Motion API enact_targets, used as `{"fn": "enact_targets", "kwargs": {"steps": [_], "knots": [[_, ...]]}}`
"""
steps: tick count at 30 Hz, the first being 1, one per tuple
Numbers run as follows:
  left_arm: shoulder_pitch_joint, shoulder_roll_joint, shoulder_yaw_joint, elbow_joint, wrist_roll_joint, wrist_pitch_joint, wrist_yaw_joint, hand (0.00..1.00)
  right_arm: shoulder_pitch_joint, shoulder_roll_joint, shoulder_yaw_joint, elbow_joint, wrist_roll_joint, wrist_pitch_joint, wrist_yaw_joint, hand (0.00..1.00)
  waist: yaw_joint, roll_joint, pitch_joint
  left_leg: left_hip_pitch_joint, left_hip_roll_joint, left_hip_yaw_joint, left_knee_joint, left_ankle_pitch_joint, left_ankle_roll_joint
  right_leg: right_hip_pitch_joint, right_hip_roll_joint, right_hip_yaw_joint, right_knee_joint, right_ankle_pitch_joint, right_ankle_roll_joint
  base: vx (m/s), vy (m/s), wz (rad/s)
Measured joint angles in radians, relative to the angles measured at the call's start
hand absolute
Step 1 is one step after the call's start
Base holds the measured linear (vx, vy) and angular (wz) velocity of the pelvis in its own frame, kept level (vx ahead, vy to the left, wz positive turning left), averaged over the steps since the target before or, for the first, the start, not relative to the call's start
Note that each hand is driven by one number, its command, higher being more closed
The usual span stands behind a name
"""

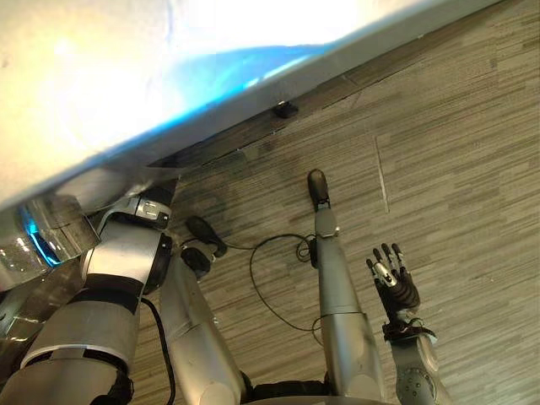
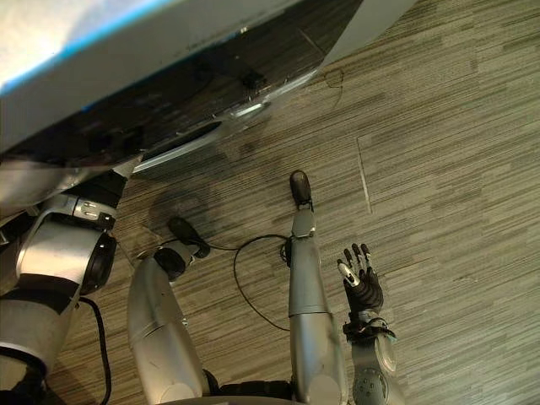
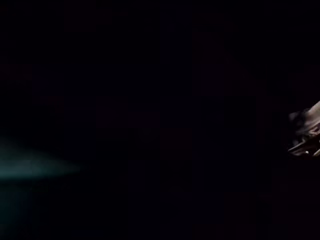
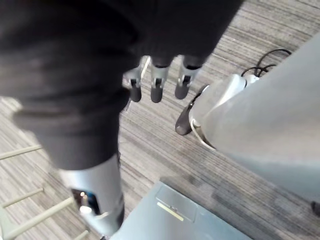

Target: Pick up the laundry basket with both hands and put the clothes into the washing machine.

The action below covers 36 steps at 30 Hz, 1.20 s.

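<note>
The washing machine spans the upper left as a white body, with a dark glossy front below its edge. My left arm reaches up under that edge, and its hand is hidden in the machine. The left wrist view is dark, with a pale shape that I cannot identify. My right hand hangs over the floor at the lower right, away from the machine. Its fingers are straight and hold nothing. No basket or clothes can be made out.
Grey-brown striped plank flooring covers the right side. A small black shape shows in the machine's glossy front. In the right wrist view a grey-blue flat box and pale thin bars lie on the floor.
</note>
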<state>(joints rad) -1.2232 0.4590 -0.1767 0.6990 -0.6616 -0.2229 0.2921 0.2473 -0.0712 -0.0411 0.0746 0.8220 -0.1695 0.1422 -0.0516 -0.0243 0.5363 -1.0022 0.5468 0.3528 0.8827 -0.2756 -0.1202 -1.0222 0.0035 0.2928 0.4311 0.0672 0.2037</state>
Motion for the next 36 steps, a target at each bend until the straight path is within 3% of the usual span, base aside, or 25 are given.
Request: {"fn": "enact_targets", "kwargs": {"steps": [1, 3, 4, 6, 7, 8, 9, 11, 13, 18, 21, 22, 25, 26, 27, 28, 29, 30, 33, 36], "knots": [[0.000, 0.000, 0.014, -0.003, 0.033, 0.000, 0.027, 1.00, 0.000, 0.000, 0.001, 0.000, 0.000, 0.000, -0.001, 0.00, -0.001, 0.000, 0.000, -0.002, 0.000, -0.001, 0.001, 0.000, 0.000, -0.001, 0.001, -0.001, 0.000, 0.001, 0.000, 0.00, 0.000, 0.00], [0.000, -0.004, 0.081, -0.063, 0.236, 0.016, 0.201, 1.00, 0.000, -0.001, 0.012, 0.000, 0.000, -0.023, -0.012, 0.00, -0.006, 0.000, 0.000, -0.028, 0.002, -0.012, 0.009, 0.005, 0.007, -0.017, 0.005, -0.007, 0.000, 0.006, 0.001, 0.00, 0.000, 0.00], [0.000, -0.005, 0.096, -0.093, 0.329, 0.039, 0.282, 0.00, 0.000, -0.005, 0.023, 0.000, 0.000, -0.036, -0.020, 0.00, -0.006, 0.001, 0.000, -0.041, 0.003, -0.017, 0.011, 0.007, 0.011, -0.025, 0.005, -0.010, 0.000, 0.007, 0.001, 0.01, 0.036, 0.03], [0.000, -0.003, 0.093, -0.170, 0.550, 0.136, 0.484, 0.00, 0.000, -0.023, 0.056, 0.005, -0.004, -0.068, -0.049, 0.00, 0.001, 0.004, 0.002, -0.067, 0.007, -0.025, 0.020, 0.010, 0.014, -0.036, 0.007, -0.018, 0.000, 0.011, 0.007, 0.01, 0.015, 0.00], [0.000, 0.000, 0.077, -0.179, 0.614, 0.168, 0.525, 0.00, 0.000, -0.026, 0.061, 0.008, -0.009, -0.077, -0.058, 0.00, 0.004, 0.004, 0.002, -0.071, 0.008, -0.028, 0.023, 0.010, 0.014, -0.036, 0.008, -0.019, 0.000, 0.011, 0.007, 0.01, 0.031, 0.01], [-0.002, 0.017, 0.018, -0.185, 0.768, 0.259, 0.595, 0.00, 0.000, -0.034, 0.076, 0.018, -0.008, -0.099, -0.074, 0.00, 0.008, 0.004, 0.002, -0.075, 0.008, -0.034, 0.027, 0.010, 0.014, -0.035, 0.007, -0.025, 0.000, 0.011, 0.007, 0.02, 0.045, 0.05], [-0.009, 0.031, -0.041, -0.185, 0.971, 0.359, 0.621, 0.00, -0.001, -0.037, 0.079, 0.021, -0.006, -0.112, -0.081, 0.00, 0.010, 0.004, 0.002, -0.079, 0.007, -0.038, 0.027, 0.010, 0.014, -0.035, 0.004, -0.031, -0.001, 0.011, 0.007, 0.02, 0.038, 0.06], [-0.016, 0.048, -0.094, -0.184, 1.129, 0.416, 0.602, 0.00, -0.005, -0.039, 0.079, 0.022, 0.003, -0.128, -0.081, 0.00, 0.010, 0.004, 0.002, -0.081, 0.007, -0.041, 0.027, 0.010, 0.014, -0.034, 0.003, -0.035, -0.003, 0.012, 0.007, 0.01, 0.017, 0.03], [-0.024, 0.065, -0.139, -0.167, 1.280, 0.444, 0.540, 0.00, -0.009, -0.049, 0.079, 0.038, 0.013, -0.135, -0.078, 0.00, 0.011, 0.004, 0.002, -0.081, 0.008, -0.040, 0.028, 0.010, 0.015, -0.034, 0.002, -0.035, -0.004, 0.013, 0.009, 0.01, 0.018, 0.00], [-0.063, 0.068, -0.123, -0.046, 1.356, 0.484, 0.422, 0.00, -0.033, -0.056, 0.078, 0.061, 0.035, -0.135, -0.081, 0.00, 0.014, 0.004, 0.002, -0.081, 0.015, -0.035, 0.035, 0.010, 0.015, -0.032, 0.009, -0.032, -0.018, 0.032, 0.000, 0.00, 0.022, -0.07], [-0.079, 0.068, -0.026, 0.024, 1.356, 0.496, 0.331, 0.00, -0.040, -0.055, 0.078, 0.053, 0.033, -0.133, -0.082, 0.00, 0.013, 0.003, 0.002, -0.081, 0.033, -0.021, 0.035, 0.006, 0.012, -0.030, 0.013, -0.034, -0.054, 0.054, -0.024, -0.02, 0.009, -0.21], [-0.083, 0.063, 0.041, 0.053, 1.319, 0.494, 0.282, 0.00, -0.049, -0.054, 0.077, 0.053, 0.032, -0.127, -0.082, 0.00, 0.013, 0.003, 0.002, -0.080, 0.046, -0.016, 0.036, 0.005, 0.011, -0.029, 0.011, -0.048, -0.075, 0.069, -0.042, -0.02, 0.001, -0.20], [-0.099, 0.034, 0.157, 0.102, 1.112, 0.443, 0.255, 0.00, -0.051, -0.051, 0.077, 0.033, 0.031, -0.108, -0.083, 0.00, 0.011, 0.003, 0.002, -0.079, 0.046, -0.016, 0.034, 0.005, 0.014, -0.026, -0.001, -0.073, -0.087, 0.082, -0.046, -0.02, 0.004, -0.07], [-0.112, 0.016, 0.189, 0.140, 0.937, 0.402, 0.253, 0.00, -0.051, -0.047, 0.078, 0.019, 0.026, -0.097, -0.089, 0.00, 0.011, 0.003, 0.002, -0.076, 0.046, -0.017, 0.032, 0.006, 0.013, -0.020, -0.002, -0.080, -0.087, 0.083, -0.044, -0.01, 0.005, 0.14], [-0.113, 0.008, 0.192, 0.153, 0.649, 0.329, 0.240, 0.00, -0.051, -0.035, 0.077, 0.008, 0.017, -0.087, -0.100, 0.00, 0.008, 0.003, 0.002, -0.072, 0.045, -0.020, 0.027, 0.013, 0.011, -0.011, -0.004, -0.090, -0.088, 0.084, -0.044, 0.00, 0.006, 0.15], [-0.112, -0.001, 0.193, 0.154, 0.531, 0.300, 0.227, 0.00, -0.051, -0.026, 0.076, 0.007, 0.008, -0.085, -0.101, 0.00, 0.008, 0.003, 0.002, -0.071, 0.044, -0.023, 0.025, 0.015, 0.010, -0.007, -0.005, -0.094, -0.088, 0.085, -0.043, 0.01, 0.016, 0.14], [-0.113, -0.013, 0.195, 0.153, 0.104, 0.172, 0.167, 0.00, -0.051, -0.003, 0.078, 0.008, -0.012, -0.069, -0.114, 0.00, 0.010, 0.003, 0.002, -0.071, 0.042, -0.028, 0.023, 0.021, 0.013, -0.004, -0.007, -0.099, -0.087, 0.090, -0.033, 0.02, 0.017, 0.07], [-0.113, -0.014, 0.203, 0.148, -0.035, 0.128, 0.147, 0.00, -0.051, 0.003, 0.079, 0.008, -0.020, -0.062, -0.120, 0.00, 0.009, 0.003, 0.001, -0.070, 0.041, -0.028, 0.023, 0.021, 0.014, -0.003, -0.007, -0.099, -0.087, 0.092, -0.031, 0.02, 0.019, 0.04], [-0.107, -0.040, 0.274, 0.125, -0.273, 0.010, 0.124, 0.00, -0.049, 0.020, 0.091, 0.008, -0.061, -0.058, -0.139, 0.00, 0.009, 0.003, 0.002, -0.070, 0.037, -0.031, 0.023, 0.027, 0.022, -0.002, -0.007, -0.101, -0.084, 0.093, -0.027, 0.00, 0.000, 0.00], [-0.084, -0.052, 0.345, 0.125, -0.318, -0.027, 0.125, 0.00, -0.036, 0.024, 0.095, -0.011, -0.087, -0.058, -0.140, 0.00, -0.006, 0.003, 0.001, -0.061, 0.030, -0.047, 0.017, 0.028, 0.019, 0.013, -0.005, -0.110, -0.080, 0.090, -0.023, 0.01, 0.007, 0.06]]}}
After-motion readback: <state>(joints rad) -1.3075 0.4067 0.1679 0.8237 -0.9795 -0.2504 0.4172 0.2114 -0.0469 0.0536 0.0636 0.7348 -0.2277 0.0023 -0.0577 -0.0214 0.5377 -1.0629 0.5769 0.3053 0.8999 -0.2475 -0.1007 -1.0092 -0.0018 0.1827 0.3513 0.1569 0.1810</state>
